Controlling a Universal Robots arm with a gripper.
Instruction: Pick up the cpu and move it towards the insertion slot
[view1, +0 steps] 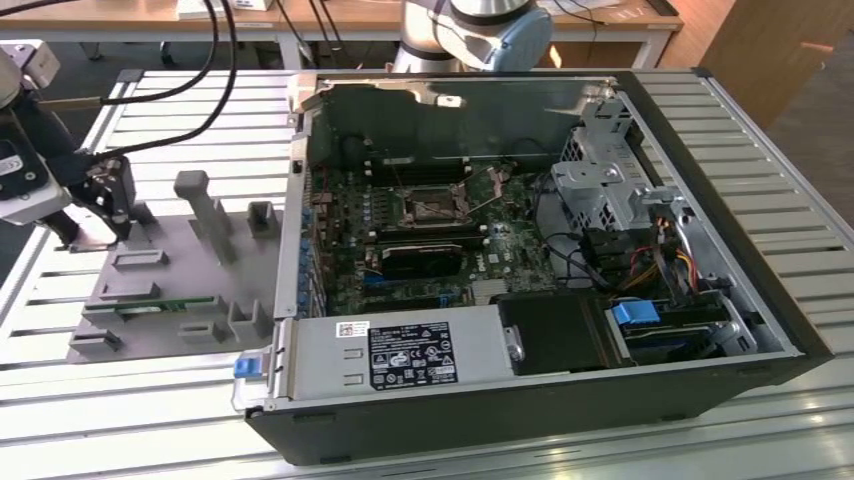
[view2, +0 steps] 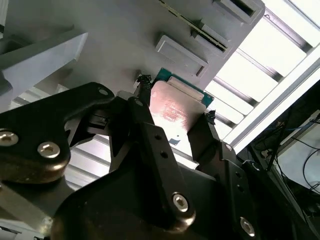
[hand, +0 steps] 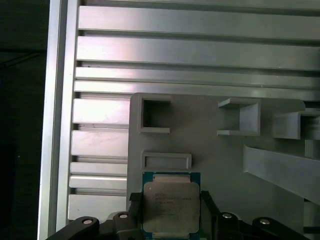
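**Fingers (view2: 152, 140) closed on the cpu (view2: 175, 107), slot well apart inside the case**

Fingers grip the chip by two opposite side edges, one dark pad on each flank, so the gripper (hand: 171, 200) stands narrowed to the chip's width. In both wrist views the silvery lid faces up between them and a thin green rim shows at the edge away from the wrist. The chip is near square, so it has no long axis to speak of.

It sits over the near edge of the grey fixture plate (hand: 210, 165), just beside a shallow rectangular pocket; it hangs clear of the plate.

In the exterior view the gripper (view1: 96, 232) hangs at the far left, pointing down over that plate on the slatted surface (view1: 747, 150). The insertion slot (view1: 430, 207) lies well apart toward the exterior view's right, on the motherboard inside the open computer case (view1: 534, 420), just above a larger black block (view1: 420, 262). The case's side wall stands between the fingers and the slot. The arm's base (view1: 494, 30) stands behind the case, at the top of that view.
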